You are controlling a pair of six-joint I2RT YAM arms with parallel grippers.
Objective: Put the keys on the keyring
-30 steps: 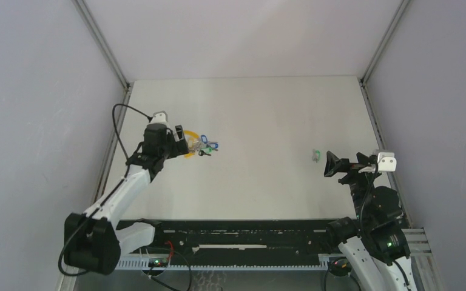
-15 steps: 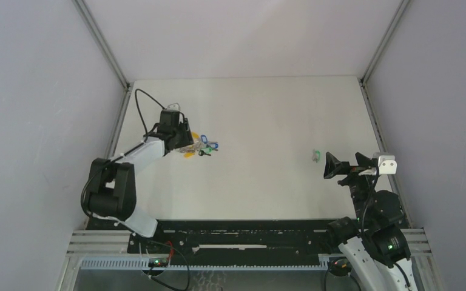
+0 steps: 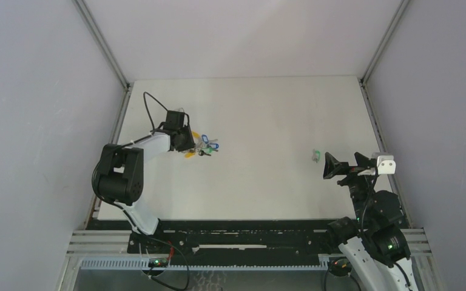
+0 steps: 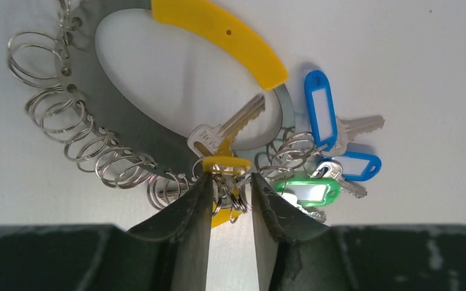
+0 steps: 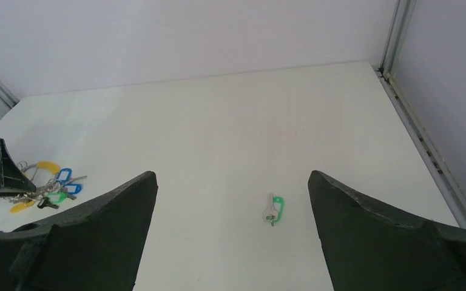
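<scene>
The keyring (image 4: 127,130) lies at the table's left: a grey loop hung with small split rings (image 4: 67,112) and capped by a curved yellow band (image 4: 218,30). Blue-tagged keys (image 4: 320,109) and a green-tagged one (image 4: 306,189) cluster at its right end. My left gripper (image 4: 230,179) stands over the loop's near edge, jaws narrowed around a few split rings and a yellow tag (image 4: 226,163), a sliver of gap still showing. A lone green key (image 5: 273,208) lies far right, in front of my wide open right gripper (image 5: 230,182). From above, the left gripper (image 3: 185,140) covers part of the keyring (image 3: 193,144).
Grey walls with metal corner rails (image 3: 103,45) enclose the white table (image 3: 261,115). The table's right edge rail (image 5: 422,145) runs well to the right of the lone green key (image 3: 316,155). The right gripper (image 3: 329,165) hovers just right of that key.
The left arm swung out and reached over the keyring, and its jaws narrowed from wide open to a slim gap around the rings. The right arm has barely moved.
</scene>
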